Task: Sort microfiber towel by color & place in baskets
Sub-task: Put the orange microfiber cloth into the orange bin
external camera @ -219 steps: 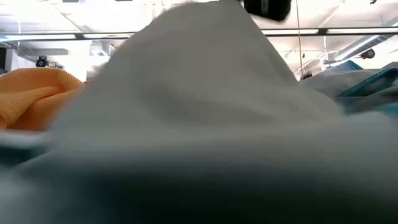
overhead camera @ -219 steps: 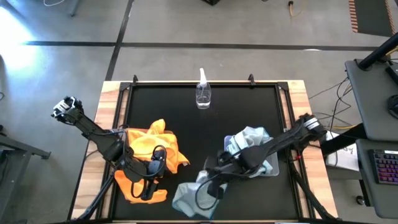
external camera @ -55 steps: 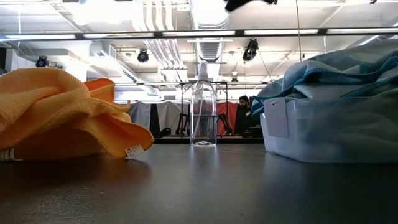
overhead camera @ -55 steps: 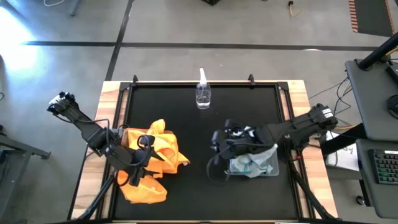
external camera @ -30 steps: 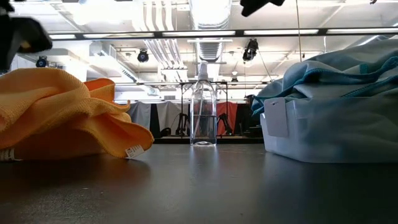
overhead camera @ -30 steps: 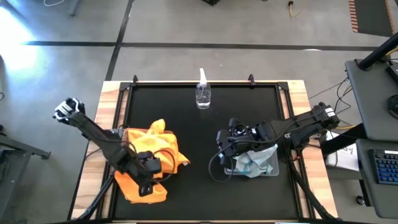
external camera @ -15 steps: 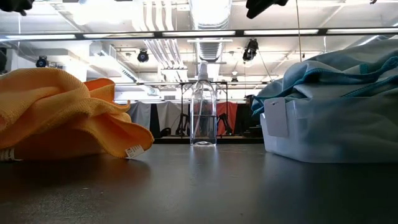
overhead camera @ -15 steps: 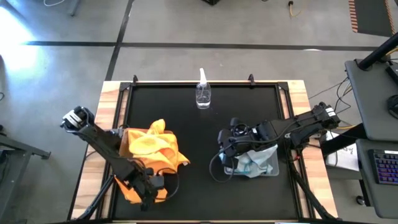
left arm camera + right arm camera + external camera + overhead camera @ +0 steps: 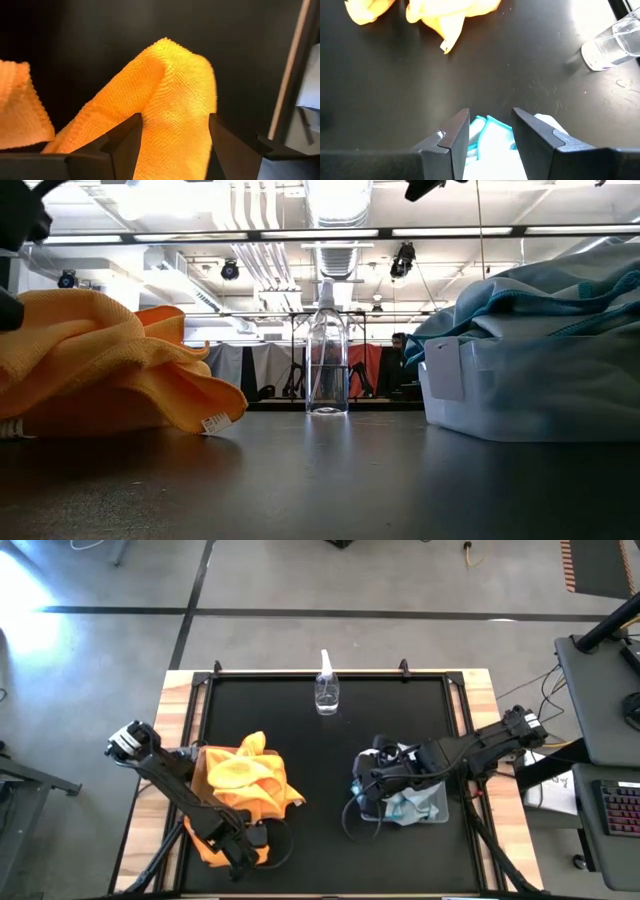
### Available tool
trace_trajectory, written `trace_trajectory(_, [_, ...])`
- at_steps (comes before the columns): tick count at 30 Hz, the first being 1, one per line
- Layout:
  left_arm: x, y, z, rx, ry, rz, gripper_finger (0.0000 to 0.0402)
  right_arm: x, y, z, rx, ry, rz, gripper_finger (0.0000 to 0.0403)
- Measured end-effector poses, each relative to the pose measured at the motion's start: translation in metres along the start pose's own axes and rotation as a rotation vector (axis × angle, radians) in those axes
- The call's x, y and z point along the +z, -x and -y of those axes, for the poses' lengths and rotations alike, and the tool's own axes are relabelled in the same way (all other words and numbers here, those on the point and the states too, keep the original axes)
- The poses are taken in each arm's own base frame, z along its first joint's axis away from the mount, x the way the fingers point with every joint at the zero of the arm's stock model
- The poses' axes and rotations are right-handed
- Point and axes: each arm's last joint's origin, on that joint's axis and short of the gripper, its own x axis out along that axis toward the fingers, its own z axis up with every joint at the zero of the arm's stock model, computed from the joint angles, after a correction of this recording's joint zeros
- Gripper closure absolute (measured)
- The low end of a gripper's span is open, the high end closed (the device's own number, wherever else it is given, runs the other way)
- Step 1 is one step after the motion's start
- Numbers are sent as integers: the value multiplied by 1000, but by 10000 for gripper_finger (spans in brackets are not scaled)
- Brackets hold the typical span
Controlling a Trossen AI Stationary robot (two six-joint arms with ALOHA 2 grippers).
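- Left gripper point(image 9: 245, 840): it hangs low over the near end of the orange towels point(image 9: 240, 780) on the table point(image 9: 330, 750)'s left half. Its fingers point(image 9: 125, 145) stand wide apart with a raised orange fold between them, not pinched, so it holds nothing.
- Step in hand, as I judge it: gathering the last loose orange cloth. The next move calls for closing on that fold, lifting it and laying it on the main heap.
- Orange towels: a soft, crumpled, bright mound with a nubbly weave; a small white label shows at one hem in the low view. Whether a tan basket lies under them cannot be told; the cloth hides it.
- Spray bottle point(image 9: 326, 690): clear plastic, upright at the far middle of the table, well apart from both heaps.
- Right gripper point(image 9: 372, 787): it hovers over the left edge of the clear basket point(image 9: 440, 815), fingers point(image 9: 452, 137) spread and empty, pale cloth just below them.
- Blue-grey towels point(image 9: 410, 802): bunched inside the clear basket on the right half, rising above its rim, with teal-stitched edges. This colour looks sorted.
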Motion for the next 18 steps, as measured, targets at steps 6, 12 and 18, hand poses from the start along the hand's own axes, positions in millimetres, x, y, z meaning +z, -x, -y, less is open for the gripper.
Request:
trace_trajectory(6, [0,-14,-2,45,1,-20,187,-3,2,-6,12,5,0,261])
trace_trajectory(12, [0,-16,-3,79,14,9,187,-4,3,-8,15,0,1,261])
trace_trajectory(18, [0,-16,-5,102,79,20,219,-5,4,-9,13,-6,3,261])
